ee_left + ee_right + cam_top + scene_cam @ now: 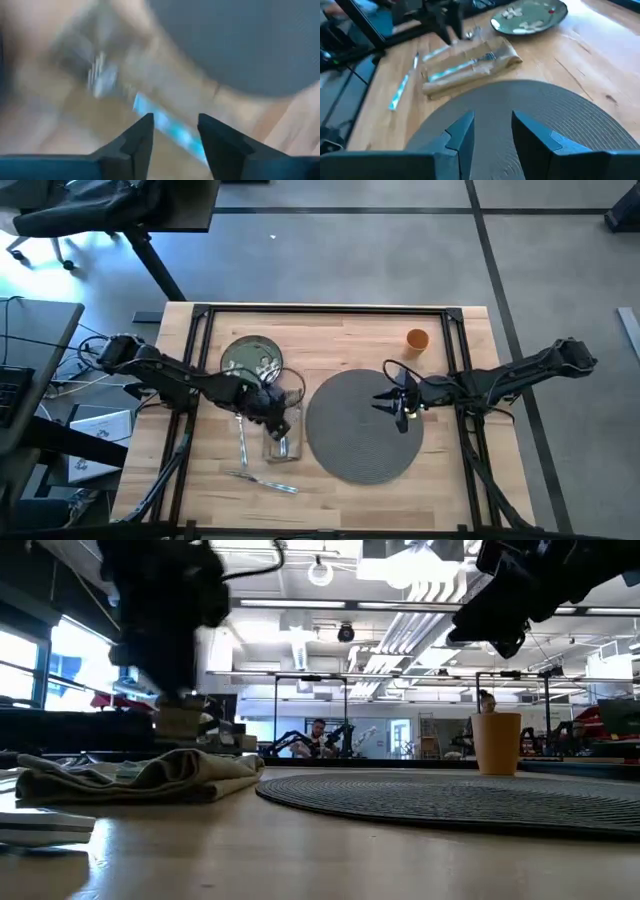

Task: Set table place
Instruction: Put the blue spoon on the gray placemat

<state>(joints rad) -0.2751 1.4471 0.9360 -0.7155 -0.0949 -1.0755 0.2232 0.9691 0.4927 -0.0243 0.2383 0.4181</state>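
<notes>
your left gripper [272,406] hangs over the napkin [283,420], jaws spread. your right gripper [396,402] waits above the grey mat [360,430], jaws spread too.

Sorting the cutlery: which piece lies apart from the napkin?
The knife alone on bare wood; the fork lies on the napkin.

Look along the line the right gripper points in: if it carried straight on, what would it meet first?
Most likely the grey woven mat. The right gripper, fingers open, hangs over it angled down, so the mat's surface comes first. If it cleared the mat, the napkin with a fork on it lies next; depth is hard to judge.
</notes>
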